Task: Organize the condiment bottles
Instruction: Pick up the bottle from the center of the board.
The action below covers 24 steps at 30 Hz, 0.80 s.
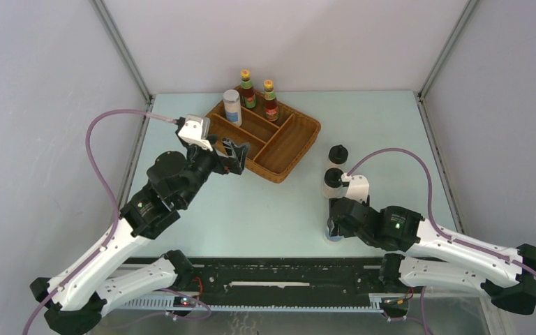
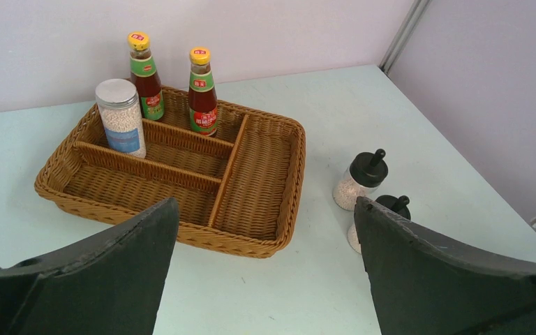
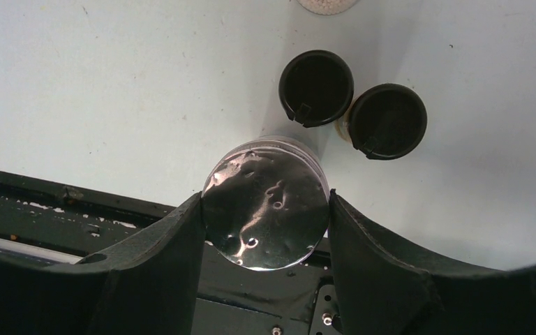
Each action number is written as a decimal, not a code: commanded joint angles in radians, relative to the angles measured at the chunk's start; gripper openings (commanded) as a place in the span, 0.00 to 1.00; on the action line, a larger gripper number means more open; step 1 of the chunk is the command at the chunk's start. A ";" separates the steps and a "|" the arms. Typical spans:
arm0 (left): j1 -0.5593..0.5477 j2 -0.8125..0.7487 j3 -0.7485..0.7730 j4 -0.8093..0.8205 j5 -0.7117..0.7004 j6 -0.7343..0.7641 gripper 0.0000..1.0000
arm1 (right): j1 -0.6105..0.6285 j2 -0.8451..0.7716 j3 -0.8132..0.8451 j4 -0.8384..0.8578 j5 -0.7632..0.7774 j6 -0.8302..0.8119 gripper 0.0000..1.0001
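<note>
Two slim red-brown sauce bottles (image 1: pixel 248 89) (image 1: pixel 271 100) and one silver-lidded jar (image 1: pixel 232 107) stand in the back compartments of the wicker tray (image 1: pixel 300 143). They also show in the left wrist view (image 2: pixel 145 77) (image 2: pixel 201 91) (image 2: pixel 120 117). Two black-capped shakers (image 1: pixel 337 155) (image 1: pixel 333 181) stand on the table right of the tray. My left gripper (image 1: pixel 234 155) (image 2: pixel 265 209) is open and empty at the tray's near-left edge. My right gripper (image 1: pixel 333 225) (image 3: pixel 265 209) is shut on the second silver-lidded jar (image 3: pixel 265 202) near the table's front edge. Two small black caps (image 3: pixel 316 87) (image 3: pixel 387 120) stand just beyond it.
The tray's front and right compartments (image 2: pixel 258 188) hold nothing. The black rail (image 3: pixel 56 209) at the table's front edge runs under the right gripper. Grey walls close the table in at the back and both sides.
</note>
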 commanded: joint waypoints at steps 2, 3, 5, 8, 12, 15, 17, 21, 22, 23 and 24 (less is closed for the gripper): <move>-0.008 -0.002 -0.002 0.031 0.003 -0.013 1.00 | 0.011 -0.017 0.008 0.024 0.014 0.004 0.00; -0.009 -0.003 -0.002 0.031 0.003 -0.012 1.00 | 0.011 -0.017 0.012 0.023 0.015 0.001 0.00; -0.008 -0.007 -0.003 0.029 0.000 -0.012 1.00 | 0.012 -0.017 0.026 0.022 0.021 -0.005 0.00; -0.009 -0.011 -0.004 0.028 -0.001 -0.012 1.00 | 0.017 -0.017 0.051 0.021 0.034 -0.019 0.00; -0.008 -0.015 -0.005 0.026 -0.003 -0.011 1.00 | 0.021 -0.006 0.095 0.026 0.043 -0.048 0.00; -0.009 -0.020 -0.006 0.025 -0.004 -0.011 1.00 | 0.024 0.012 0.128 0.040 0.042 -0.072 0.00; -0.009 -0.022 -0.003 0.025 -0.006 -0.010 1.00 | 0.026 0.027 0.151 0.051 0.040 -0.090 0.00; -0.008 -0.023 0.005 0.025 -0.013 -0.003 1.00 | 0.029 0.069 0.208 0.071 0.038 -0.133 0.00; -0.009 -0.023 0.008 0.025 -0.016 -0.001 1.00 | 0.030 0.082 0.225 0.079 0.039 -0.149 0.00; -0.009 -0.025 0.009 0.025 -0.018 0.001 1.00 | 0.030 0.095 0.243 0.088 0.039 -0.164 0.00; -0.009 -0.026 0.009 0.025 -0.021 0.001 1.00 | 0.028 0.109 0.261 0.096 0.039 -0.180 0.00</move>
